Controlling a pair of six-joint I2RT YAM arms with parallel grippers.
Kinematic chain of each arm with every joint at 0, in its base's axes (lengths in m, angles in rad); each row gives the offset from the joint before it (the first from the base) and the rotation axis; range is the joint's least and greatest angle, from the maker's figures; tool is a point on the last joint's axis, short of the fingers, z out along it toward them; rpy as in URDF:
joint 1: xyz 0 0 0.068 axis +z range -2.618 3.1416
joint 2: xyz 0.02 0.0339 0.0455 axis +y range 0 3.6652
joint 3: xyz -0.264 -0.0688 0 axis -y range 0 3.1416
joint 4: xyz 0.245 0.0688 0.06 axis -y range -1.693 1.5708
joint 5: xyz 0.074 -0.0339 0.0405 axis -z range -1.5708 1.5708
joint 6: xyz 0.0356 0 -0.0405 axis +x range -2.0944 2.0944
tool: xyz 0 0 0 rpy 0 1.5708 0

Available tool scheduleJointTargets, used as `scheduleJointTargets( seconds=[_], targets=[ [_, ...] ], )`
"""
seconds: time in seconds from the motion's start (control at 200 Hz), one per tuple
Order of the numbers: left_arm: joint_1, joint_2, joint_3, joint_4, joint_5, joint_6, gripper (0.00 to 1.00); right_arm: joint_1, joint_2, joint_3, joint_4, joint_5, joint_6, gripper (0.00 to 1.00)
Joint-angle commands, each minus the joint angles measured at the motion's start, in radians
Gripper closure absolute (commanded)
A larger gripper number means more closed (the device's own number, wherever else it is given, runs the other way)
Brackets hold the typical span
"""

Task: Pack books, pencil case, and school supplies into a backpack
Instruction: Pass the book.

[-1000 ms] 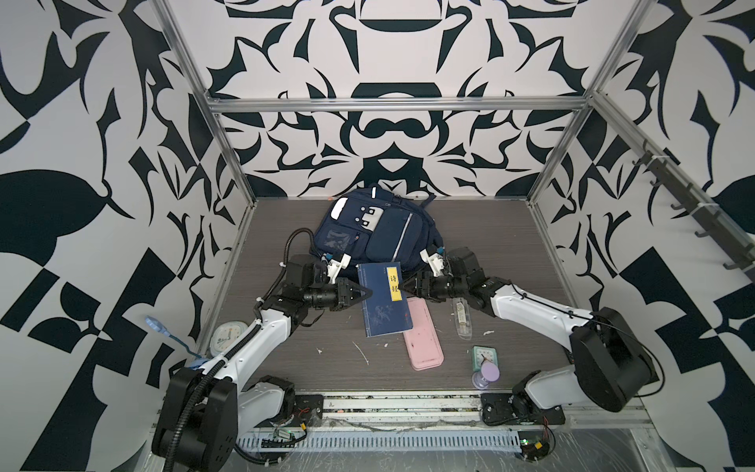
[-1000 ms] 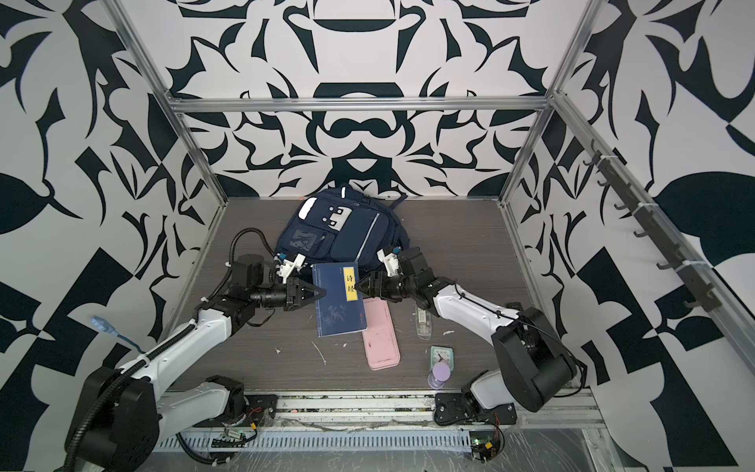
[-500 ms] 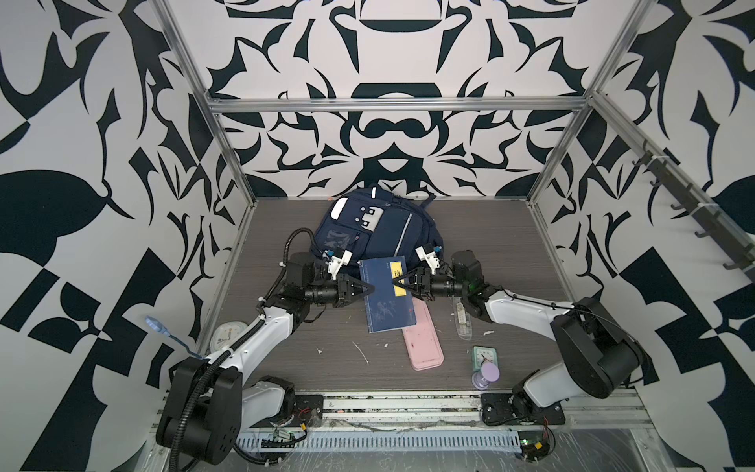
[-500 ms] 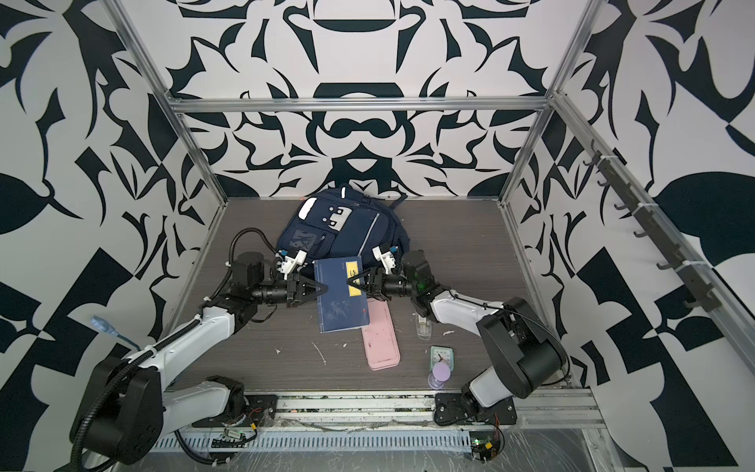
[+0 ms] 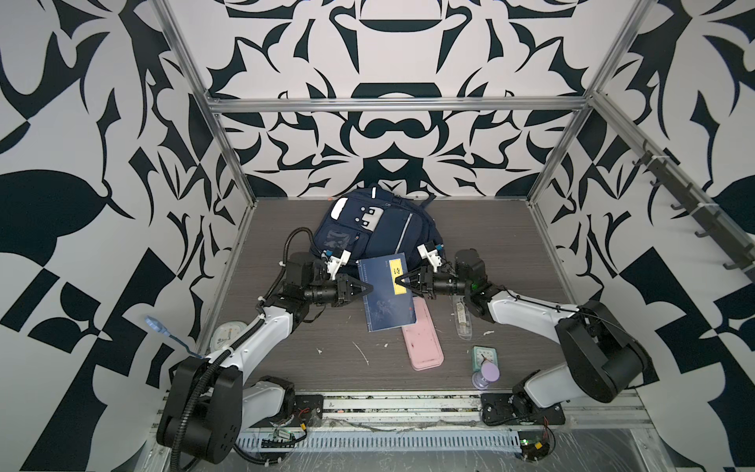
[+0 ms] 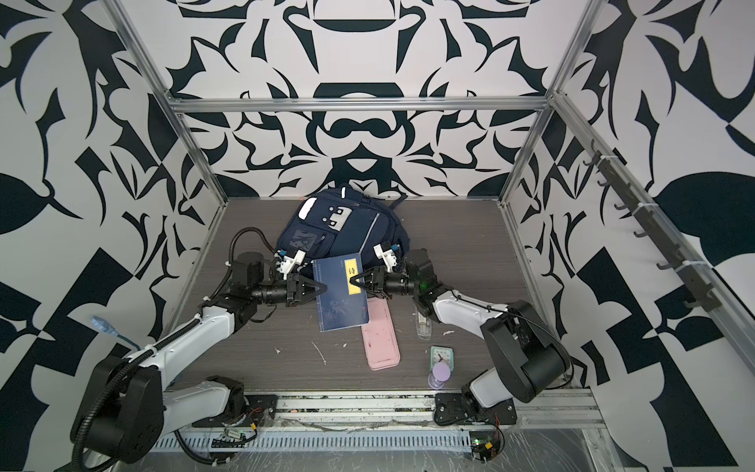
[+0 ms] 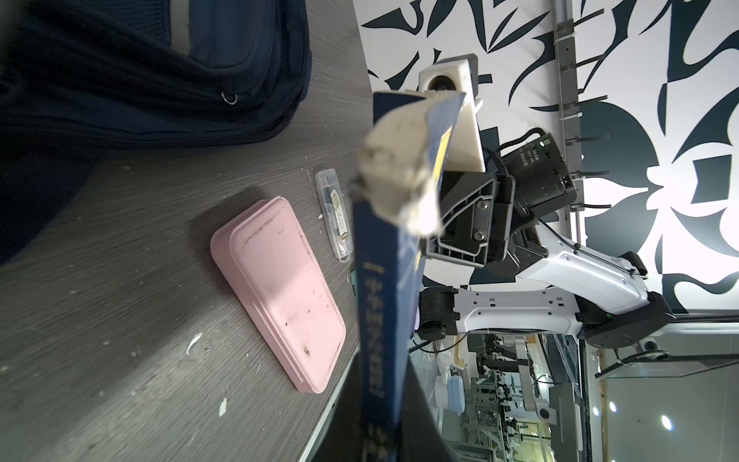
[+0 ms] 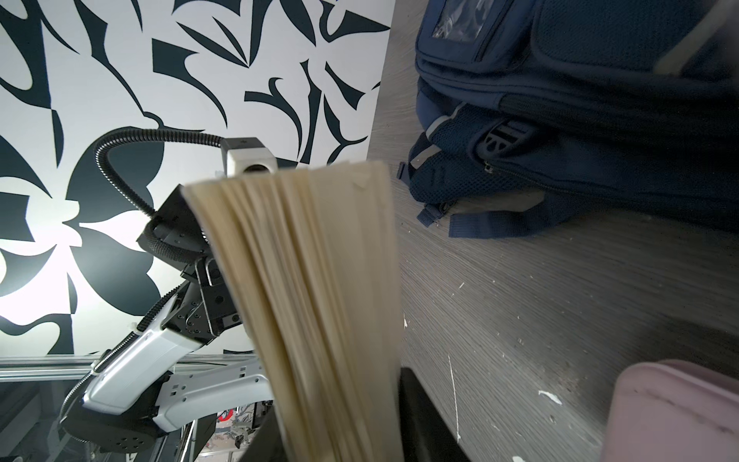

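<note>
Navy book (image 5: 384, 300), its yellow label (image 5: 397, 273) reading "诗", hangs above the worktop (image 5: 498, 245) between both end effectors. The left end effector (image 5: 370, 288) clenches its spine edge. The right end effector (image 5: 396, 281) grips the fanned pages. White spine lettering shows only from the left wrist.
</note>
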Motion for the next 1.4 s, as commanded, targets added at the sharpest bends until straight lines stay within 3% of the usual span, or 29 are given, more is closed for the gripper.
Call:
scheduleJointTargets(
  seconds=[0.0, 0.31, 0.61, 0.705, 0.82, 0.935, 1.05, 1.395],
  targets=[
    [-0.003, 0.014, 0.014, -0.044, -0.031, 0.025, 1.00, 0.030, -0.040, 0.040, 0.071, -0.077, -0.005, 0.62],
    [0.022, 0.024, 0.021, -0.066, -0.046, 0.032, 1.00, 0.066, -0.048, 0.057, 0.005, -0.079, -0.050, 0.66],
    [0.036, 0.035, 0.029, -0.095, -0.060, 0.048, 0.98, 0.067, -0.065, 0.074, -0.045, -0.075, -0.076, 0.82],
    [0.037, 0.039, 0.037, -0.106, -0.066, 0.052, 0.85, 0.067, -0.071, 0.078, -0.070, -0.064, -0.087, 0.91],
    [0.037, 0.043, 0.066, -0.152, -0.084, 0.078, 0.55, 0.063, -0.091, 0.101, -0.158, -0.032, -0.137, 1.00],
    [0.037, 0.045, 0.114, -0.231, -0.113, 0.129, 0.38, 0.038, -0.119, 0.117, -0.226, -0.006, -0.171, 1.00],
    [0.037, 0.049, 0.171, -0.315, -0.153, 0.180, 0.31, -0.020, -0.151, 0.117, -0.266, 0.003, -0.178, 1.00],
    [-0.021, 0.164, 0.364, -0.455, -0.382, 0.268, 0.30, -0.314, -0.273, 0.179, -0.587, 0.096, -0.266, 1.00]
  ],
)
